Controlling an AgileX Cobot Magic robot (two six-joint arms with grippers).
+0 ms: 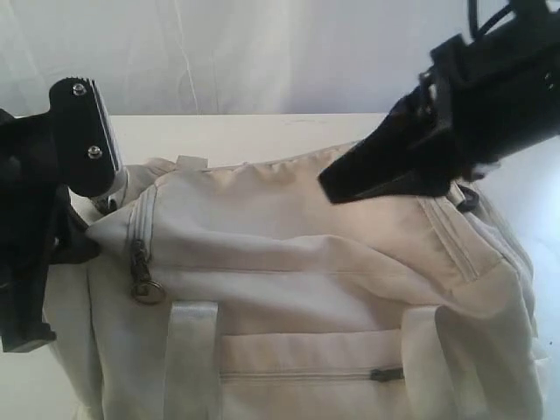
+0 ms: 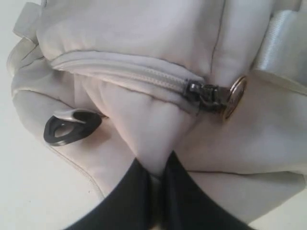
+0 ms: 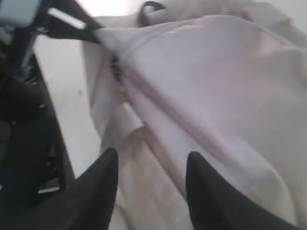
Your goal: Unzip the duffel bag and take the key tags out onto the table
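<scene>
**Pinching the Bag End: Fabric and Hardware Condition**

The duffel bag point(image 1: 306, 262) lies on the smooth white table point(image 1: 262, 131). Its shell is a matte cream woven cloth, soft and creased into broad folds.

The left gripper point(image 2: 154, 165) is clenched on a raised fold of this cloth at the bag's end, with the black tapered fingers point(image 2: 129, 191) pressed together on the fabric.

The right gripper point(image 3: 152, 154) hangs over the top panel with its two pointed black fingers about half open and nothing between them.

Near the pinched fold, a grey coil zipper point(image 2: 144, 76) runs, teeth meshed, to a dark metal slider point(image 2: 204, 92) carrying a round brass-toned disc point(image 2: 235, 97). A black D-ring point(image 2: 72, 127) sits beside the fold. A glossy white webbing handle point(image 1: 191, 350) crosses the side panel above a closed pocket zipper point(image 1: 306, 376).
</scene>
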